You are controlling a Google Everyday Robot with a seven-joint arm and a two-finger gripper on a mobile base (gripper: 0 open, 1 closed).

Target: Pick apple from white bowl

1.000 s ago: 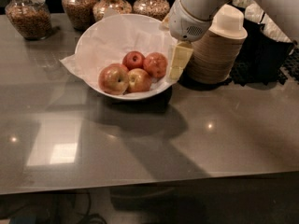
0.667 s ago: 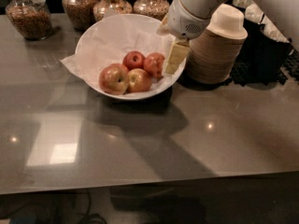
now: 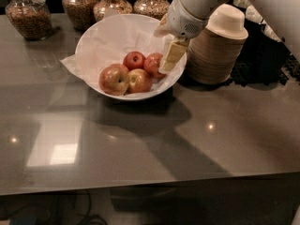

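Note:
The white bowl (image 3: pixel 101 39), lined with crinkled white paper, stands at the back of the grey table. Several apples lie in it. The orange-red apple (image 3: pixel 153 63) lies at the right side. A smaller dark red apple (image 3: pixel 134 60) is beside it, and two yellower apples (image 3: pixel 114 78) (image 3: pixel 139 80) lie in front. My gripper (image 3: pixel 167 63) reaches down from the upper right over the bowl's right rim. Its cream tip sits right against the orange-red apple's right side and hides part of it.
A stack of beige disposable bowls (image 3: pixel 215 50) stands just right of the white bowl, under my arm. Several glass jars of grain (image 3: pixel 30 15) (image 3: pixel 112 3) line the back edge. A dark mat (image 3: pixel 262 55) lies at the far right.
My gripper has moved a little left, from the bowl's right rim closer to the orange-red apple. The apples and the bowl have not moved.

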